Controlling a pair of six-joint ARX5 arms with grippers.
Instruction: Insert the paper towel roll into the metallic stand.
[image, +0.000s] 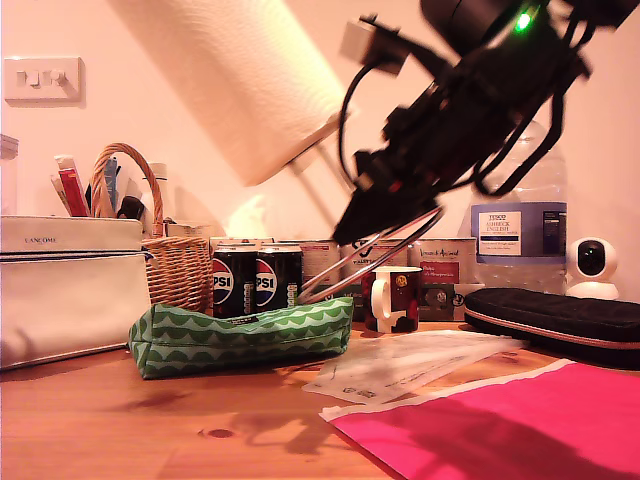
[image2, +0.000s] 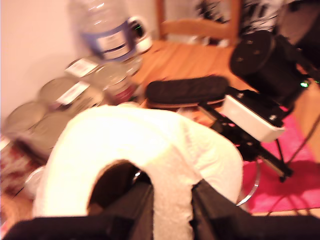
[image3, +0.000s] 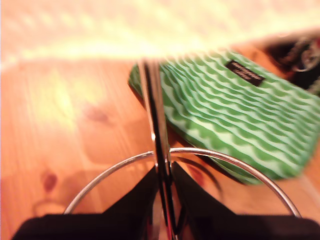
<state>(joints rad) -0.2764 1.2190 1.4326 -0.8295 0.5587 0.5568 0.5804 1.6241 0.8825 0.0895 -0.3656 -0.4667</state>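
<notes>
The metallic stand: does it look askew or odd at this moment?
Yes. The metallic stand is not standing on the table: my second gripper holds it lifted and steeply tilted, ring base in the air. The paper towel roll, in my first gripper, also slants above it.

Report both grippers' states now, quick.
My first gripper: shut on the paper towel roll.
My second gripper: shut on the metallic stand, held off the table.
</notes>
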